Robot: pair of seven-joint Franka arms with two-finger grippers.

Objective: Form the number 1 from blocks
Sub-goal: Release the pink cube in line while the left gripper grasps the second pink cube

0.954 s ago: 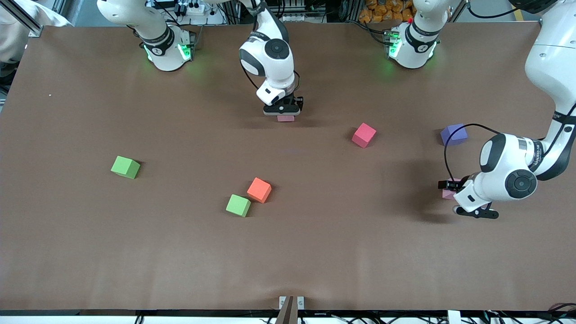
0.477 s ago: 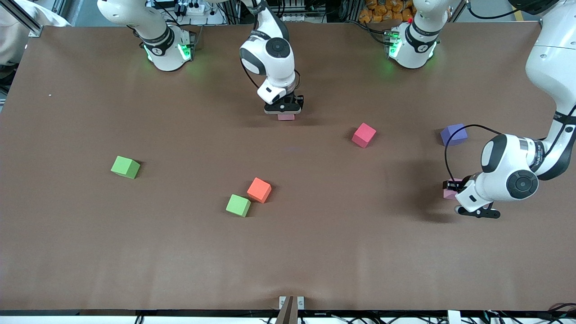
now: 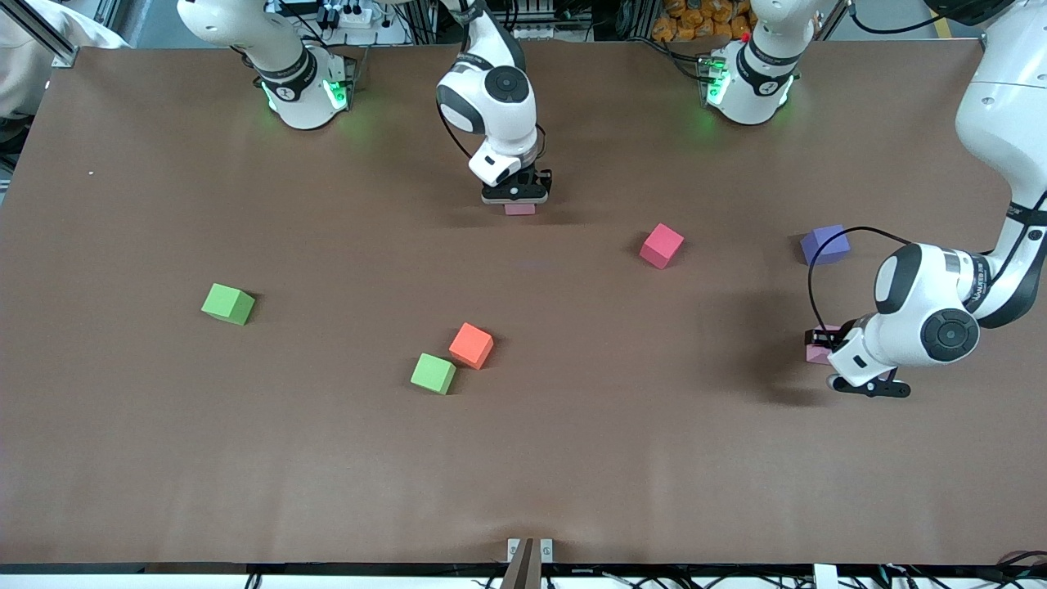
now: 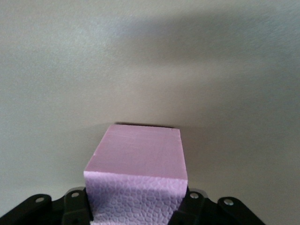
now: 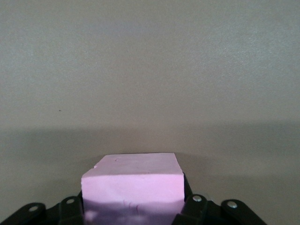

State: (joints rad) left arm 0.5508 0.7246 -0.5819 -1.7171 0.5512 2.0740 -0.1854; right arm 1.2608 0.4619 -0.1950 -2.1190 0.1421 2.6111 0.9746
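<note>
Left hand (image 3: 820, 343) grips 1 pink block (image 4: 138, 173); right hand (image 3: 517, 199) straddles another pink block (image 5: 133, 185), grip unclear.

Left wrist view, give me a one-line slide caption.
Left gripper shut on a pink block over the bare brown table.

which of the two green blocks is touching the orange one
The green block nearer the front camera; its corner meets the orange block. The other green block sits alone toward the right arm's end.

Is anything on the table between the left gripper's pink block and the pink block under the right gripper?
Only the crimson block lies near that path between the left gripper's pink block and the other pink block.
</note>
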